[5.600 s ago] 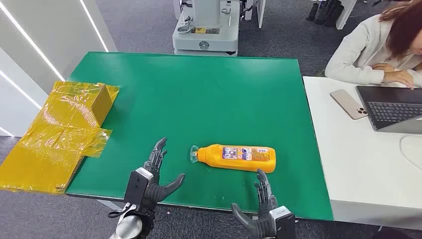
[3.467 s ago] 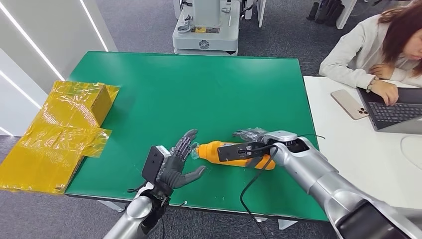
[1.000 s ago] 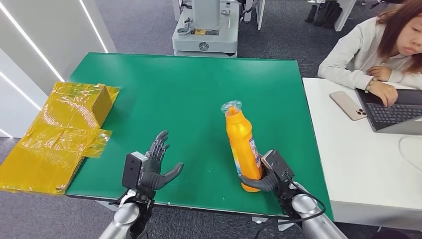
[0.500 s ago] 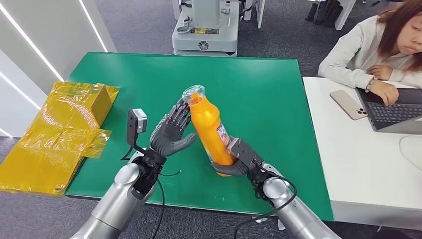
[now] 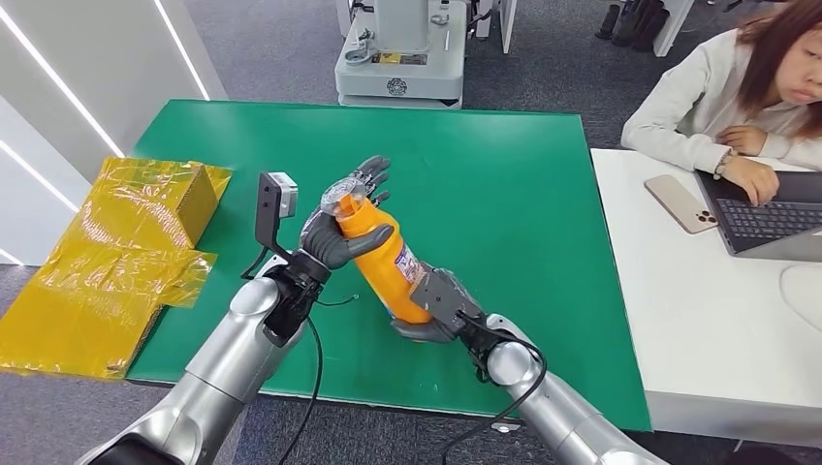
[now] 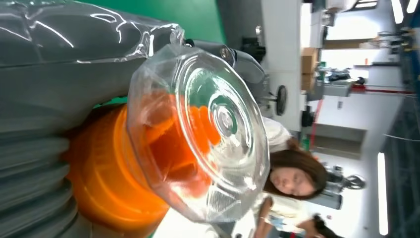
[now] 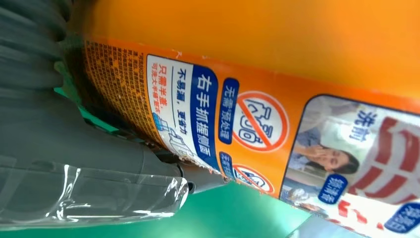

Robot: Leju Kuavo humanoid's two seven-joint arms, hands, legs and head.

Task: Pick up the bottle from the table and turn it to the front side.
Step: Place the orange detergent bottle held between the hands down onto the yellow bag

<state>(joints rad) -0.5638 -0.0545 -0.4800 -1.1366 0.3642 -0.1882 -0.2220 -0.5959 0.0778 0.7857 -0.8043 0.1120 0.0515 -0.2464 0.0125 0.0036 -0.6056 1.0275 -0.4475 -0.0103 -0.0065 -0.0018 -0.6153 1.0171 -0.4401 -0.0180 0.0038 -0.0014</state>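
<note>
Between the two robot hands, lifted off the green desk (image 5: 504, 174), is the orange plastic bottle with a clear faceted cap (image 5: 380, 254), tilted so its cap leans toward the robot's left. The right robot hand (image 5: 436, 308) is wrapped around the bottle's base, fingers closed on it, and the printed label with blue and white panels (image 7: 257, 134) faces that hand's side. The left robot hand (image 5: 341, 225) has its thumb and palm closed round the neck just under the cap, its other fingers reaching past the top.

The pick-up looks done, and the step in hand seems to be the turn itself: two hands sharing the bottle so it can be rotated. The next move likely calls for one hand to loosen while the other twists, until the front faces forward; a slack grip could let the smooth bottle slip.

Beyond the left robot hand, at the desk's edge, sits a cardboard box wrapped in yellow film (image 5: 145, 223); I cannot tell what is inside. Beyond the right robot hand a person in a pale top (image 5: 717, 92) sits at a white side desk (image 5: 679, 310) with a laptop (image 5: 766, 208) and a phone (image 5: 680, 203).
</note>
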